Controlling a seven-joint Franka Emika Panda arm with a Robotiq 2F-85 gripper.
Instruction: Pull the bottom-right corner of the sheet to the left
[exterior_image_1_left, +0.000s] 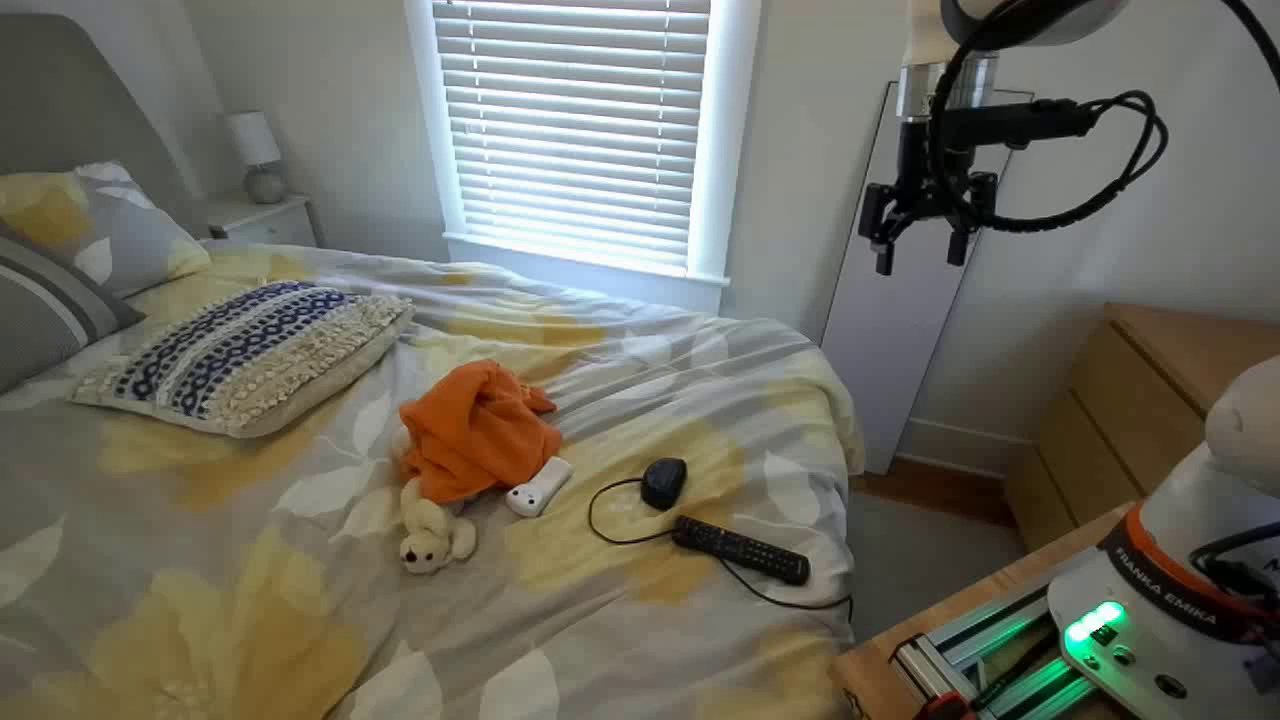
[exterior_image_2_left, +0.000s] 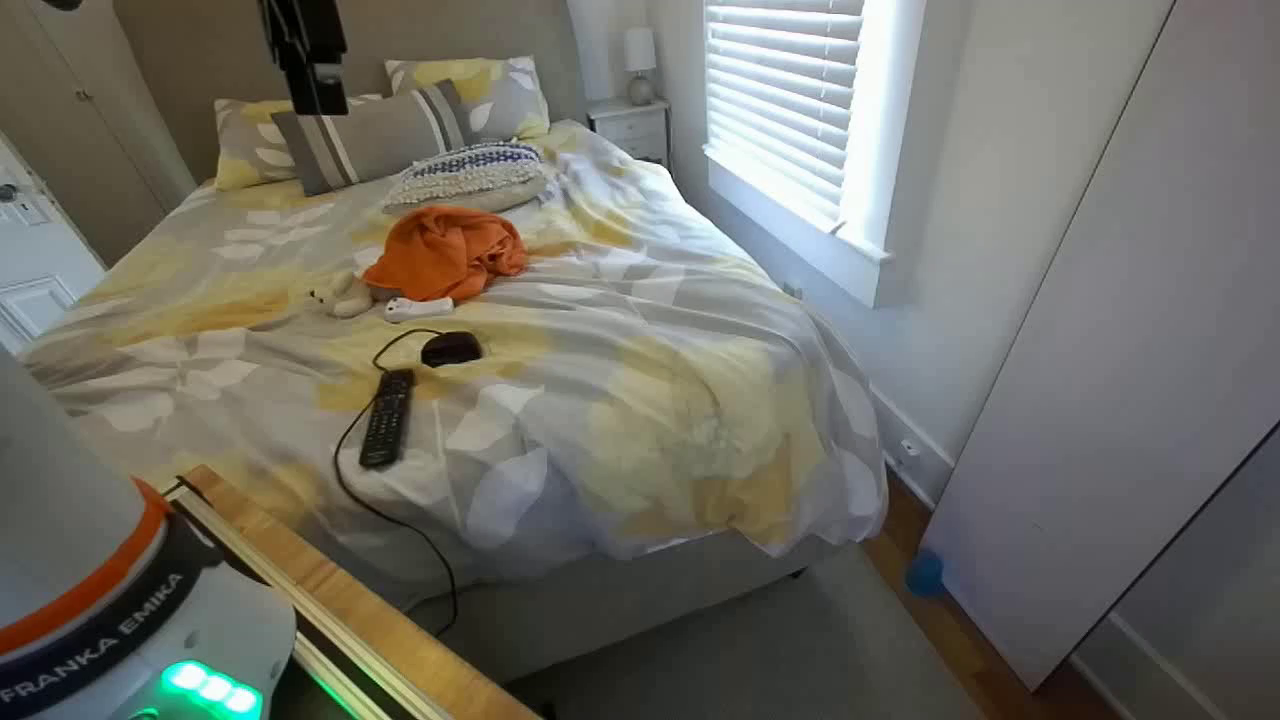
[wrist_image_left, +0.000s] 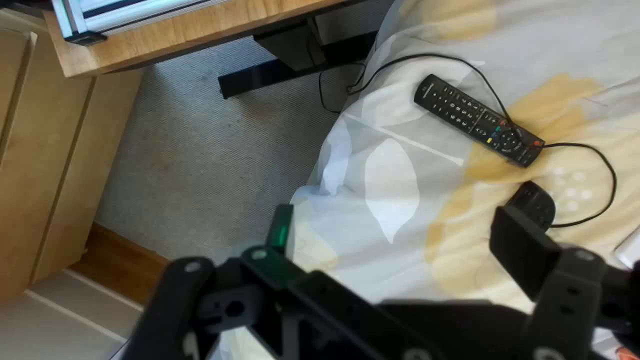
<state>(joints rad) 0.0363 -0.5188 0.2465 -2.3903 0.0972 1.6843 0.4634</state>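
Note:
The sheet (exterior_image_1_left: 690, 420), pale grey-white with yellow flower prints, covers the bed in both exterior views (exterior_image_2_left: 650, 390) and lies wrinkled below me in the wrist view (wrist_image_left: 370, 260). Its corner at the foot of the bed on the window side (exterior_image_2_left: 850, 505) hangs over the edge; it also shows in an exterior view (exterior_image_1_left: 845, 440). Its exact hemmed point is hard to make out. My gripper (exterior_image_1_left: 920, 258) is open and empty, pointing down, high above and beyond the bed's foot. Its spread fingers show in the wrist view (wrist_image_left: 400, 235), with nothing between them.
On the sheet lie a black remote (exterior_image_1_left: 740, 550), a corded black device (exterior_image_1_left: 664, 483), an orange cloth (exterior_image_1_left: 480, 430), a white remote (exterior_image_1_left: 540, 487), a plush toy (exterior_image_1_left: 432, 535) and a patterned pillow (exterior_image_1_left: 250, 355). A leaning panel (exterior_image_1_left: 890, 330) and a wooden dresser (exterior_image_1_left: 1120, 410) stand near.

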